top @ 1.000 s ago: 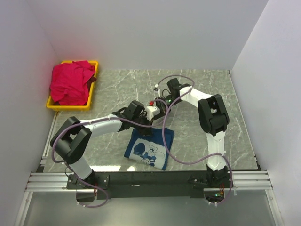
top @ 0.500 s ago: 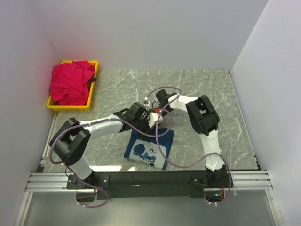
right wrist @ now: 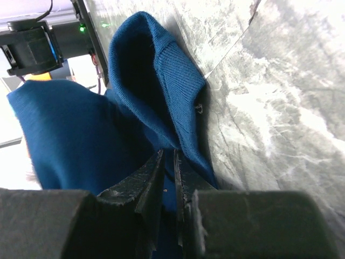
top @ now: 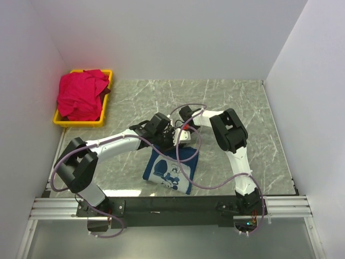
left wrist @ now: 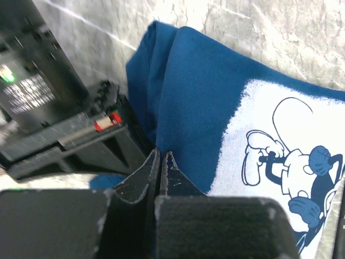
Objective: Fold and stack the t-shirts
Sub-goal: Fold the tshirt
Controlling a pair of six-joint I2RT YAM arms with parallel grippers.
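The navy t-shirt (top: 171,171) lies folded on the marble table near the front, its white cartoon print facing up. It also shows in the left wrist view (left wrist: 205,108) and in the right wrist view (right wrist: 70,135). My left gripper (top: 171,143) is shut at the shirt's far edge, with its tips (left wrist: 160,154) on a fold of the cloth. My right gripper (top: 182,141) is right beside it, shut (right wrist: 168,156) on blue cloth by the ribbed collar (right wrist: 172,70), which stands up off the table. The red-pink t-shirt (top: 81,96) lies crumpled in the bin.
The yellow bin (top: 78,123) stands at the far left against the wall. White walls close the table on the left, back and right. The two wrists are close together above the shirt's far edge, and the right arm's black body (left wrist: 54,113) fills the left wrist view's left side.
The right gripper has come in from the far middle of the table, leftward and nearer, to the shirt's far edge beside the left gripper. The left gripper rose slightly and turned.
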